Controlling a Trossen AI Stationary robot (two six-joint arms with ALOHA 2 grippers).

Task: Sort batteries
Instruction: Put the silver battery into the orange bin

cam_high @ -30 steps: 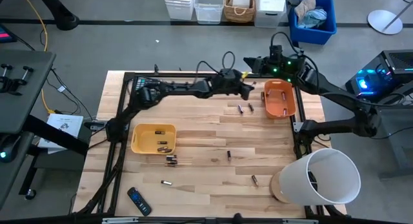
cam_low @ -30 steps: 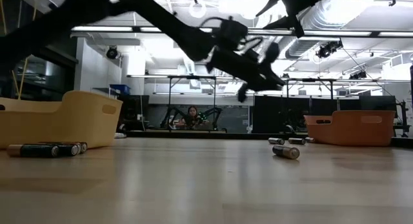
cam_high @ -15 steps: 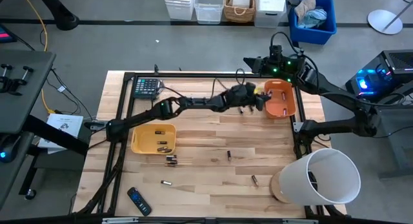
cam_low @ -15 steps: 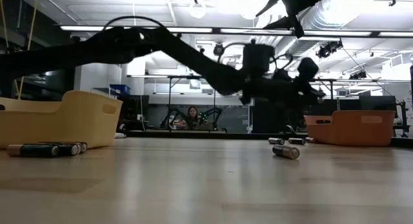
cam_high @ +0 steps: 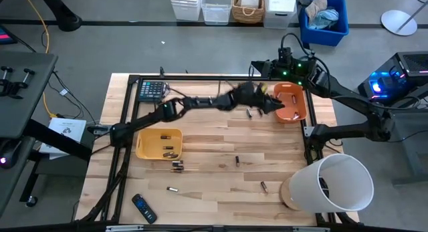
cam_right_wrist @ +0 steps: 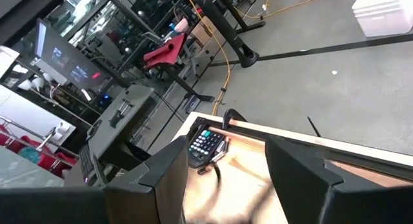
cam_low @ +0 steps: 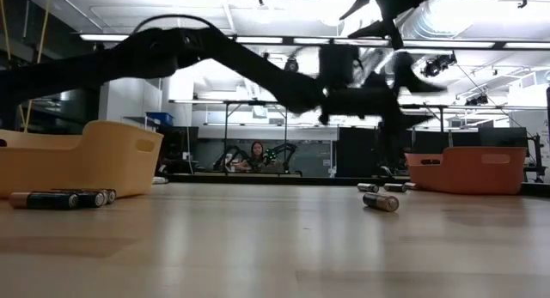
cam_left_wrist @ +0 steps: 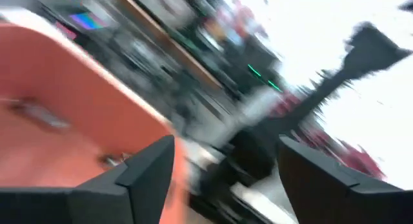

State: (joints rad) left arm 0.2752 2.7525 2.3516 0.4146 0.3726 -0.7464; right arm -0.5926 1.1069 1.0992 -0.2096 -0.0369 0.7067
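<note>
Batteries lie loose on the wooden table: two (cam_high: 249,113) near the orange bin (cam_high: 298,106), others (cam_high: 237,160) (cam_high: 263,186) (cam_high: 172,189) toward the near edge, and some (cam_high: 168,152) in the yellow bin (cam_high: 143,141). My left gripper (cam_high: 276,105) reaches level over the orange bin's left rim and is open, with nothing between its fingers (cam_left_wrist: 150,167). In the blurred left wrist view a small cell (cam_left_wrist: 40,114) lies on the bin's floor (cam_left_wrist: 58,153). My right gripper (cam_right_wrist: 226,185) hangs open, high over the far right of the table.
A calculator (cam_high: 152,90) sits at the far left corner and a black remote (cam_high: 144,208) at the near left. A white bucket (cam_high: 331,185) stands upright at the near right. In the low view, batteries (cam_low: 380,202) (cam_low: 51,199) lie in front of both bins.
My left arm has stretched out toward the table's right edge. Its gripper has gone from the far middle of the table to the orange bin's left rim, tipping from slanting down to level.
</note>
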